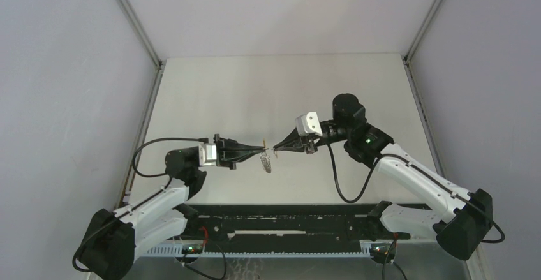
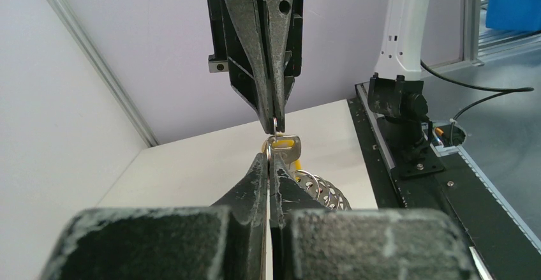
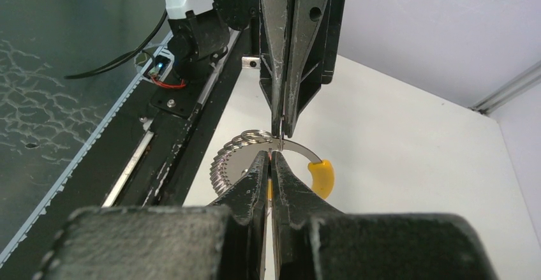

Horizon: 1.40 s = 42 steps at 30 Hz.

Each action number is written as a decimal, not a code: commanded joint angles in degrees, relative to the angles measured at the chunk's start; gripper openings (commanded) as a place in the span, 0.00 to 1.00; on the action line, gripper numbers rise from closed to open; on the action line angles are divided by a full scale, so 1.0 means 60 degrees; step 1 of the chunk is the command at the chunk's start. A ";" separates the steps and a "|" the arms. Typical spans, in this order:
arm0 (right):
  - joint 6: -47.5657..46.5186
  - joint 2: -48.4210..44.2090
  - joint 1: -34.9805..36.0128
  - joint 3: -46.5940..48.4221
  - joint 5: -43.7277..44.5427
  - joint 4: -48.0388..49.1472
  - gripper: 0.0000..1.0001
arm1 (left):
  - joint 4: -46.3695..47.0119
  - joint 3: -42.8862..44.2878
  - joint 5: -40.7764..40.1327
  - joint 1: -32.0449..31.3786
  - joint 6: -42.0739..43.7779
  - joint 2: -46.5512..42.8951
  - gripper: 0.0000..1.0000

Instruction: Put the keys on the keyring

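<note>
Left fingers [image 1: 245,148], clamped on the keyring [image 3: 321,174], and right fingers, clamped on a separate small piece, meet tip to tip; ring hangs beneath them. Keys not discernible.

Even diffuse light, faint shadows, blurry foreground

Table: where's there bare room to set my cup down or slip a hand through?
Bare: the far half of the table, from the back wall down to where the left hand and right hand meet. Crowded: that meeting spot mid-table, both hands shut tip to tip with the keyring dangling.
</note>
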 commanded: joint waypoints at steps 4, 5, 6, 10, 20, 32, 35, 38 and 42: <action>-0.0110 -0.0035 0.0089 0.0379 0.0251 0.0251 0.00 | 0.0696 0.0430 -0.0134 0.0057 -0.0086 -0.0199 0.00; -0.0080 -0.0023 0.0097 0.0381 0.0302 0.0295 0.00 | 0.0695 0.0435 -0.0124 0.0057 -0.0099 -0.0181 0.00; -0.0072 -0.0019 0.0109 0.0381 0.0345 0.0326 0.00 | 0.0690 0.0446 -0.0110 0.0057 -0.0095 -0.0188 0.00; -0.0041 0.0025 0.0144 0.0381 0.0308 0.0451 0.00 | 0.0694 0.0446 -0.0116 0.0057 -0.0101 -0.0172 0.00; -0.0004 0.0084 0.0193 0.0381 0.0305 0.0544 0.00 | 0.0695 0.0486 -0.0076 0.0057 -0.0116 -0.0124 0.00; -0.0098 0.0223 0.0221 0.0483 0.0320 0.0377 0.00 | 0.0705 0.0528 -0.0047 0.0057 -0.0114 -0.0079 0.00; -0.0116 0.0244 0.0232 0.0483 0.0384 0.0361 0.00 | 0.0706 0.0532 -0.0028 0.0058 -0.0116 -0.0065 0.00; -0.0128 0.0249 0.0236 0.0483 0.0342 0.0354 0.00 | 0.0708 0.0534 -0.0043 0.0057 -0.0113 -0.0067 0.00; -0.0214 0.0291 0.0278 0.0559 0.0236 0.0215 0.00 | 0.0733 0.0537 -0.0079 0.0057 -0.0112 -0.0064 0.00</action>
